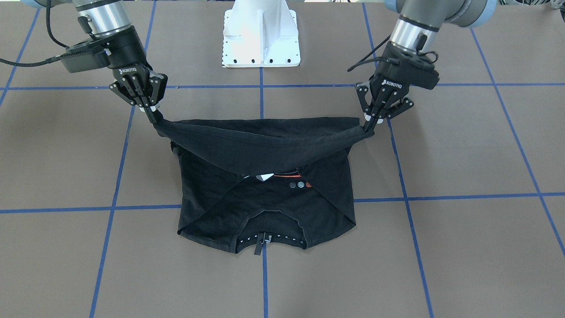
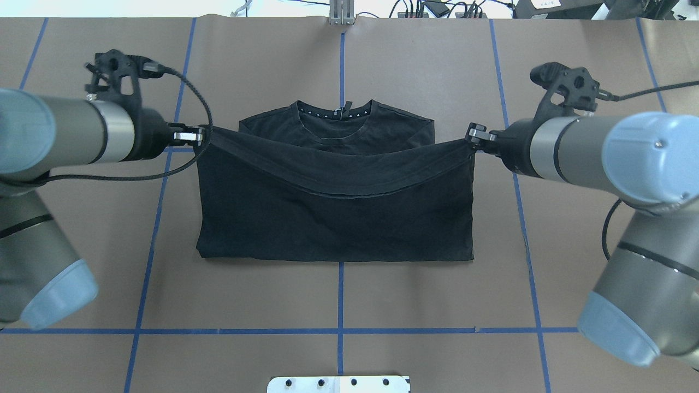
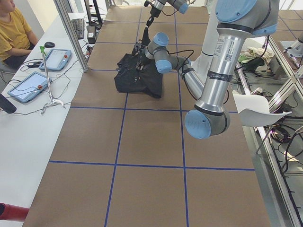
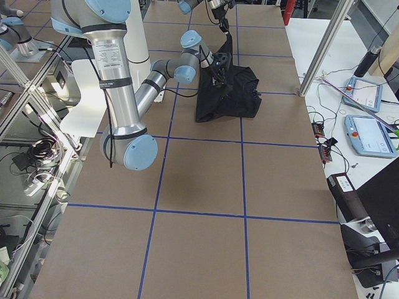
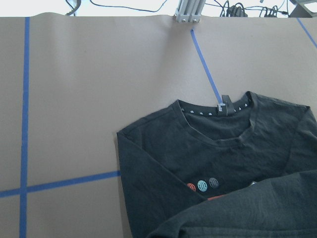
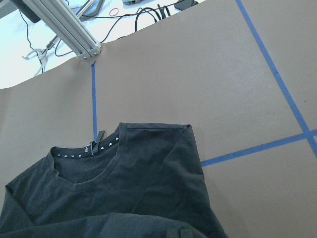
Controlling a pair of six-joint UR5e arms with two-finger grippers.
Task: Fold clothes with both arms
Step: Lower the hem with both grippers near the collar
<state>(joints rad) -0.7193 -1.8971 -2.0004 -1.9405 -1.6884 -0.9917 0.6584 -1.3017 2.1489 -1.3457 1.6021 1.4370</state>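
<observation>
The black T-shirt (image 2: 338, 224) lies in the centre of the overhead view on the table (image 2: 382, 295). The left tool (image 2: 199, 134) and the right tool (image 2: 471, 136) are each clenched on one corner of its hem (image 2: 338, 183), which hangs raised between them, its long axis running left to right. The collar (image 2: 334, 112) lies just above the hem in the frame, equally near to both tools, so I judge the hem must travel toward the top edge.

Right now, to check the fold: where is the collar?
Overhead view: the collar lies mid-table, far side from the robot, just beyond the hem held up between left claw and right claw.
</observation>
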